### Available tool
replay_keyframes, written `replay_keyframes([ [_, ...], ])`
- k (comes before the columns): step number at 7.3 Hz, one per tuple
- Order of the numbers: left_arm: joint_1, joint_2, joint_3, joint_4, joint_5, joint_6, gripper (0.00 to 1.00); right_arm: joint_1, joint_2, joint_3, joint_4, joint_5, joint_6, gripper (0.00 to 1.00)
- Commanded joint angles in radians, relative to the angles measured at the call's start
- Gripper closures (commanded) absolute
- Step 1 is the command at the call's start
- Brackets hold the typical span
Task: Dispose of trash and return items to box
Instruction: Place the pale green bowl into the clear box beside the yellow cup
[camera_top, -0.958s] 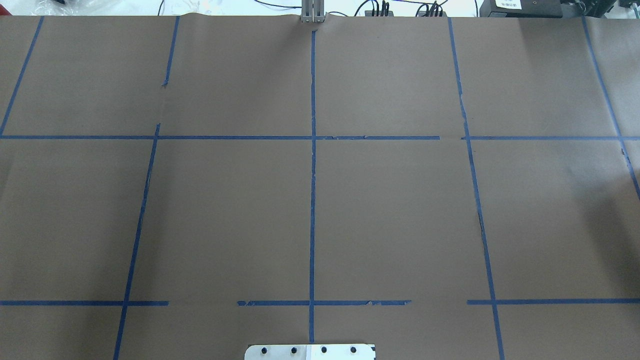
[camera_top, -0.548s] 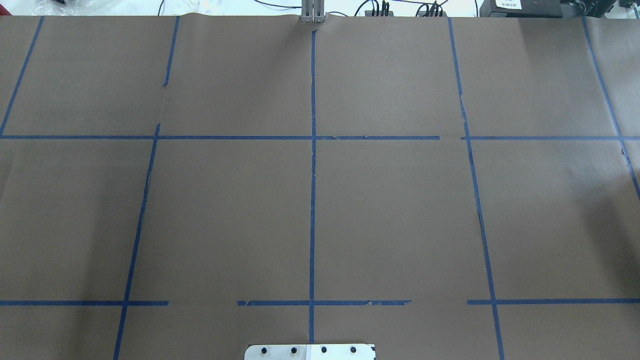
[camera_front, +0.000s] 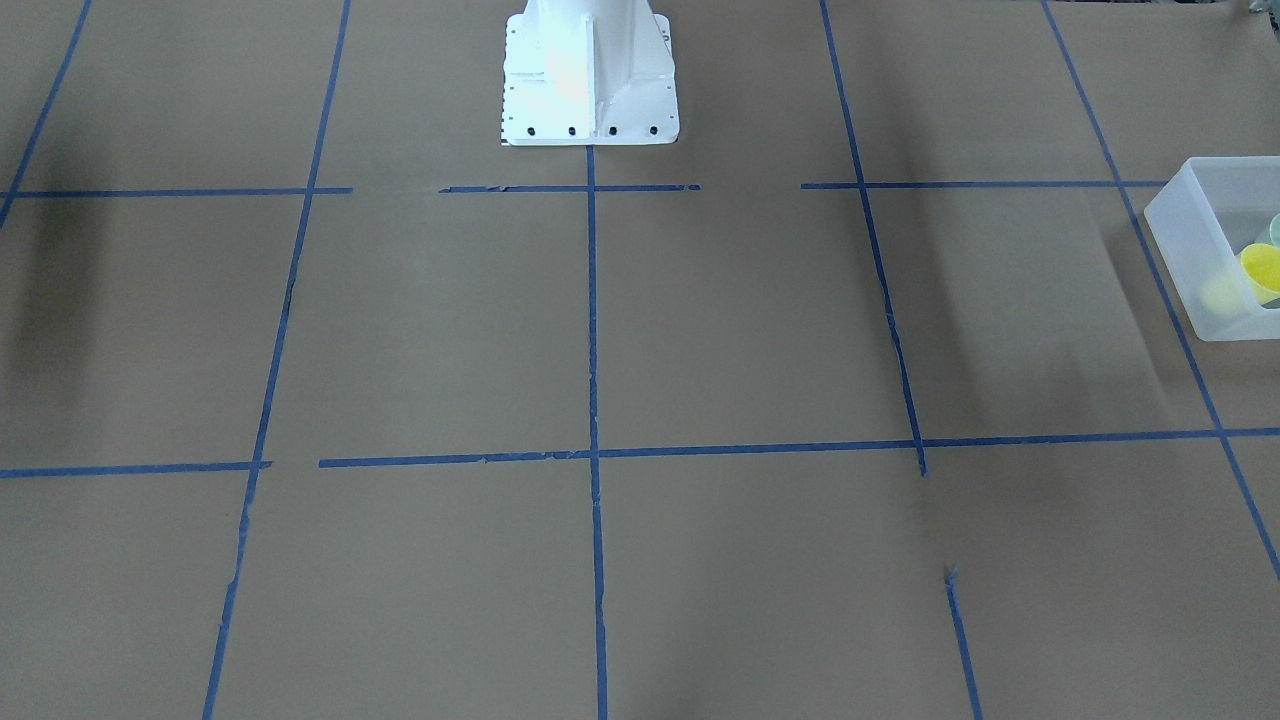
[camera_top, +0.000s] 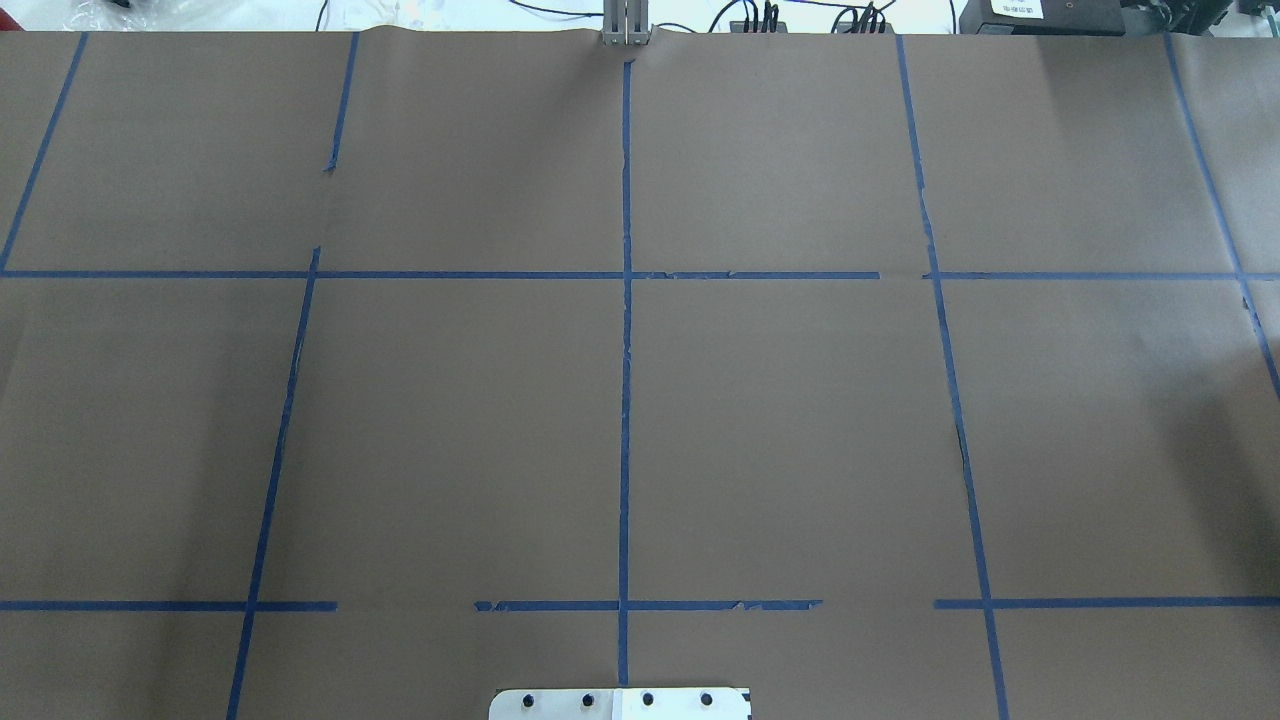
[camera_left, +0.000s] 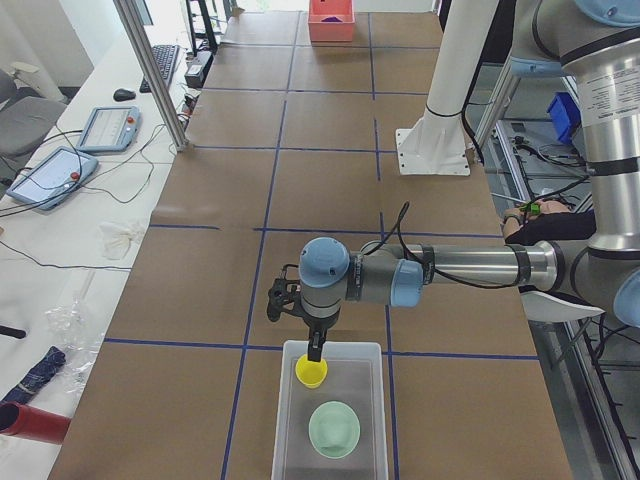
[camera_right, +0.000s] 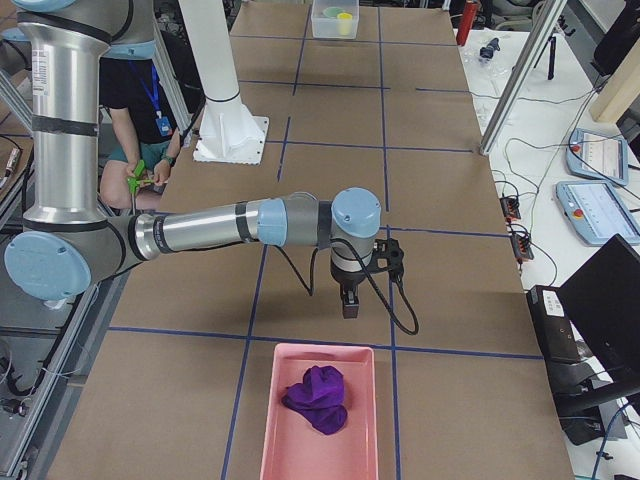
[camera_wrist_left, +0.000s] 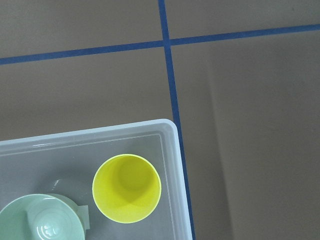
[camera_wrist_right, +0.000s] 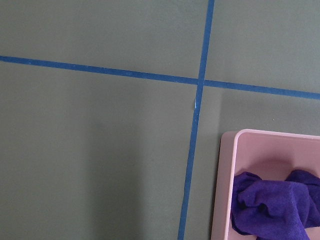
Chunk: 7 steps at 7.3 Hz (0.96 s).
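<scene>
Two items, a small yellow plastic tumbler cup (camera_wrist_left: 126, 187) and a low round pale mint-green bowl (camera_wrist_left: 42, 220), sat in the translucent frosted-white plastic bin (camera_wrist_left: 100, 131) at the brown-papered counter's (camera_top: 800, 400) left end. Both were probably light, stiff and slick, best gripped at the rim. Whether the jaws of the left gripper (camera_left: 315, 347) and right gripper (camera_right: 349, 300) were released or clenched could not be told.

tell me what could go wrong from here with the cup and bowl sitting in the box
1. The left gripper hangs well above the yellow cup, which stands close to a corner of the box. The jaws do not grip it, but coming down they could tip it.
2. The cable looping below the right gripper hangs near the pink tray; it might snag the rim.
</scene>
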Motion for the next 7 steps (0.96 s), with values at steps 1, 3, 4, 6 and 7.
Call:
replay_keyframes([
  [1,-0.007,-0.009,-0.01,-0.002,0.007,0.002,0.0,-0.007,-0.003,-0.001,0.001,-0.002,-0.001,0.0],
  [3,-0.014,-0.012,-0.033,-0.004,0.005,0.002,0.0,-0.018,-0.003,-0.006,0.001,-0.005,-0.001,0.0],
  [4,-0.014,-0.006,-0.039,-0.002,0.005,0.002,0.0,-0.024,-0.003,-0.009,0.001,-0.007,-0.001,0.0],
  [6,-0.014,-0.004,-0.035,-0.002,0.004,0.0,0.0,-0.042,-0.011,-0.038,0.003,-0.01,0.002,0.0],
  [7,-0.015,0.002,-0.041,-0.002,0.001,0.0,0.0,-0.042,-0.013,-0.076,0.034,-0.01,0.002,0.0],
])
